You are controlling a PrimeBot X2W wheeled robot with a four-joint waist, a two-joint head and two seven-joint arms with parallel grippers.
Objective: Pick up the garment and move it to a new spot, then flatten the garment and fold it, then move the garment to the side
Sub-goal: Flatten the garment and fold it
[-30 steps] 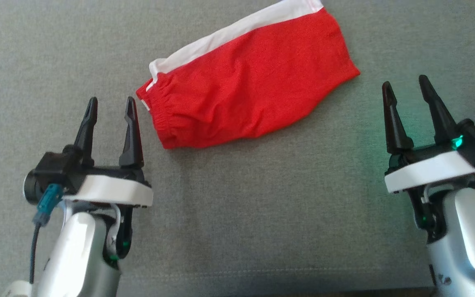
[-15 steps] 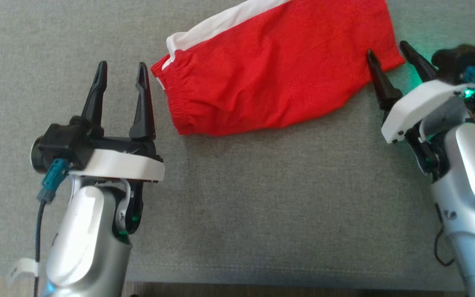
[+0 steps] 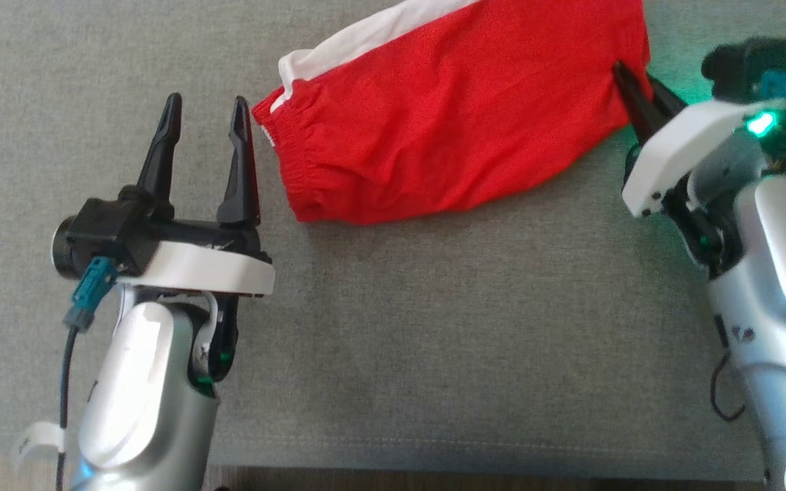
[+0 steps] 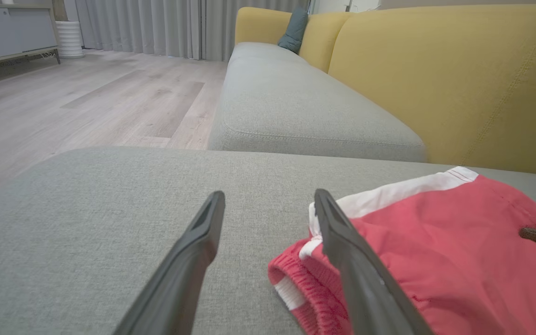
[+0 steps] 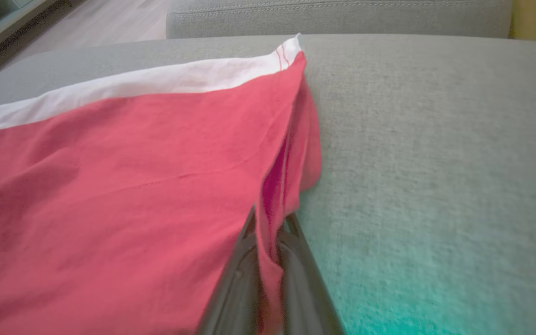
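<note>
While left jaws gape, right jaws clamp red garment [image 3: 447,116].

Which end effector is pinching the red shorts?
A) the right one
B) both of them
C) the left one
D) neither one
A: the right end effector is shut on the edge of the red shorts, while the left end effector stands open beside them.

sofa [image 4: 296,107]: grey woven seat | backrest [image 4: 435,83]: yellow, behind sofa seat | pillow [image 4: 294,30]: blue-grey, at sofa's far end | floor [image 4: 86,102]: pale wood planks, beside sofa | curtains [image 4: 156,25]: grey, closed, beyond sofa's far end | cabinet [image 4: 7,37]: grey, low, across floor from sofa | pot [image 4: 70,39]: white, ribbed, across floor from sofa | light: soft, even
</note>
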